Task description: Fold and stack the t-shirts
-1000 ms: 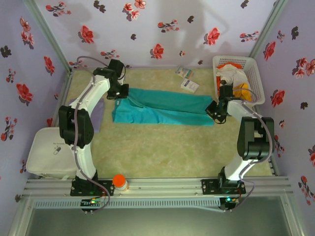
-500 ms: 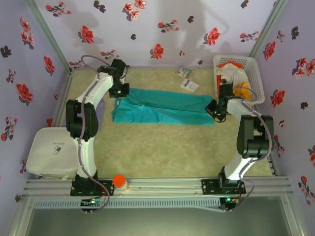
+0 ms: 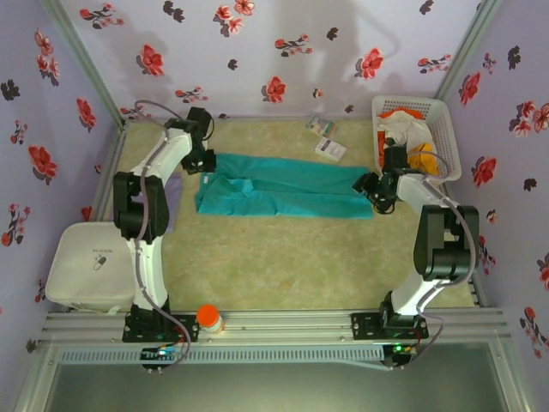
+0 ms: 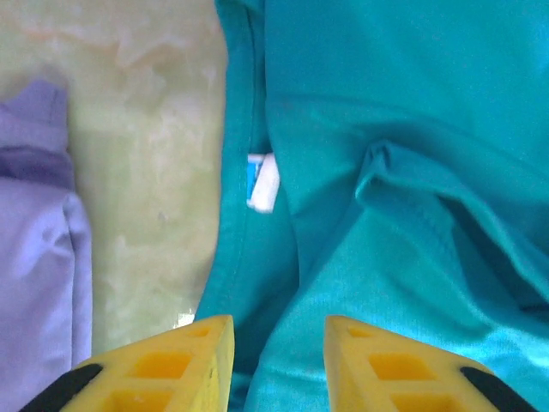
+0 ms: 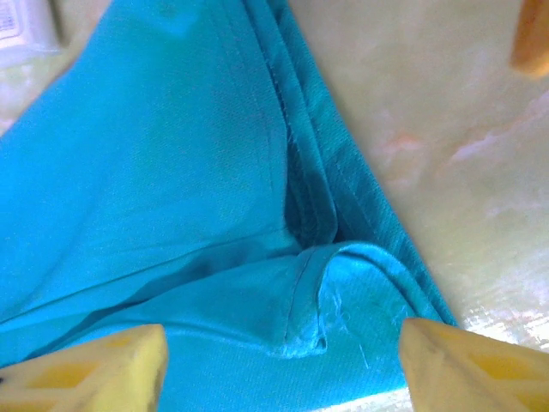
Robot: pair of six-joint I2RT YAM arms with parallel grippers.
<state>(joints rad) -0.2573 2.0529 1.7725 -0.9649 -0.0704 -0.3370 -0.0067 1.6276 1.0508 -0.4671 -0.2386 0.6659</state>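
Teal t-shirt [image 4: 386, 129] under left gripper [image 4: 276, 356]

No text can be read in any view. A small white-and-blue sewn label [image 4: 262, 182] sits at the neck of the teal cloth t-shirt [image 4: 386, 129], print too blurred. A small white printed packet [image 3: 330, 150] and a second one [image 3: 321, 126] lie near the far edge of the pale mat-covered table [image 3: 274, 257]; dark marks, maybe lettering, too small. The white plastic box [image 3: 86, 266] off the table's left edge has a tiny unreadable mark.
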